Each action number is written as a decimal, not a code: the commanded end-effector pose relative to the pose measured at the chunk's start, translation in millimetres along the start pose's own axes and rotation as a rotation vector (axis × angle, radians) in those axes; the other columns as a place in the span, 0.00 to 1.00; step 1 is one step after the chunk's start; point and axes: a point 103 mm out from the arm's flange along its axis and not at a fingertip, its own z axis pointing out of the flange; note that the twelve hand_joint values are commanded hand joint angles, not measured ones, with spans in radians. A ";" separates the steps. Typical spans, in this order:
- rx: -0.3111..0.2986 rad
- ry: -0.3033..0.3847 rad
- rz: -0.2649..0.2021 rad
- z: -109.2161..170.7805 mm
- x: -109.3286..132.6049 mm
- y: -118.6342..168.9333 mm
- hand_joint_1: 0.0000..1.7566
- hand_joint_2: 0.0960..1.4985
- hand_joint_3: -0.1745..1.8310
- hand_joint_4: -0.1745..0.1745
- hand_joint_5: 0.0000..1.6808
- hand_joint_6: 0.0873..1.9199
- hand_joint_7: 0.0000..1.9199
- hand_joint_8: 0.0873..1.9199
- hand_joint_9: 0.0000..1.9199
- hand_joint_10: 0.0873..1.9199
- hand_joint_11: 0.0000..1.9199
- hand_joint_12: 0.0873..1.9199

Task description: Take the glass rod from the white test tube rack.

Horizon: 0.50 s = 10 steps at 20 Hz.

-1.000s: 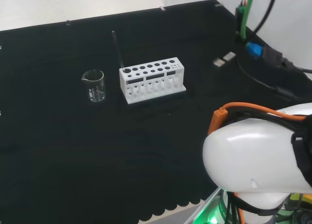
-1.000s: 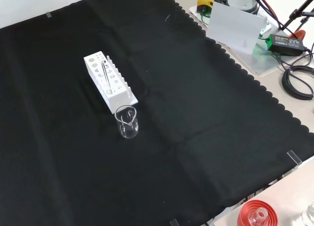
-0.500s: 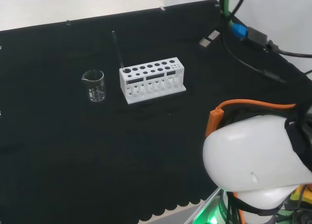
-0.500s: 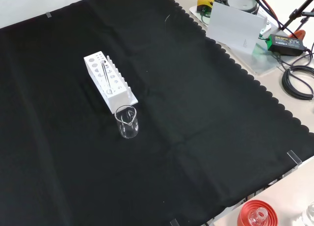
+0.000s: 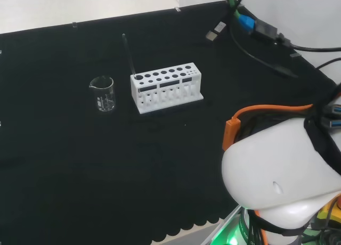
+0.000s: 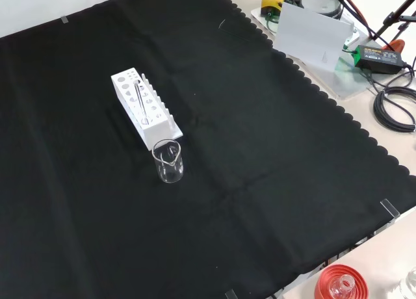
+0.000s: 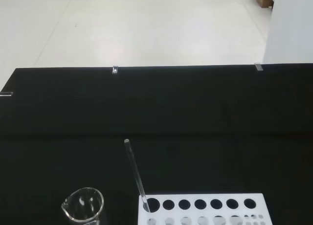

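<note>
Leaning in rack [image 5: 166, 88] end hole — glass rod [image 5: 129, 56] | robot hand grip — cannot tell

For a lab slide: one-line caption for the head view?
Glass rod leaning in the end hole of the white test tube rack, clear beaker beside it on black cloth.

My table [image 6: 273, 149] under scalloped black cloth, pale glossy floor [image 7: 146, 29] beyond it, white wall [image 7: 293, 27] alongside, tangled black cables [image 6: 396, 107] at the edge.

Matt black cloth [image 6: 260, 149], matt white plastic rack [image 5: 166, 87], clear glossy glass rod [image 7: 135, 176], clear glass beaker [image 6: 168, 161]
</note>
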 end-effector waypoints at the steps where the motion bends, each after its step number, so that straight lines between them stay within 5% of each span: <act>1: 0.010 -0.017 -0.027 18.9 11.1 32.2 0.32 0.72 0.00 0.48 0.17 0.00 0.12 0.38 0.24 0.42 0.16 0.74; 10: 0.060 -0.019 -0.063 53.4 20.7 60.9 0.32 0.72 0.00 0.47 0.19 0.00 0.14 0.38 0.26 0.41 0.17 0.73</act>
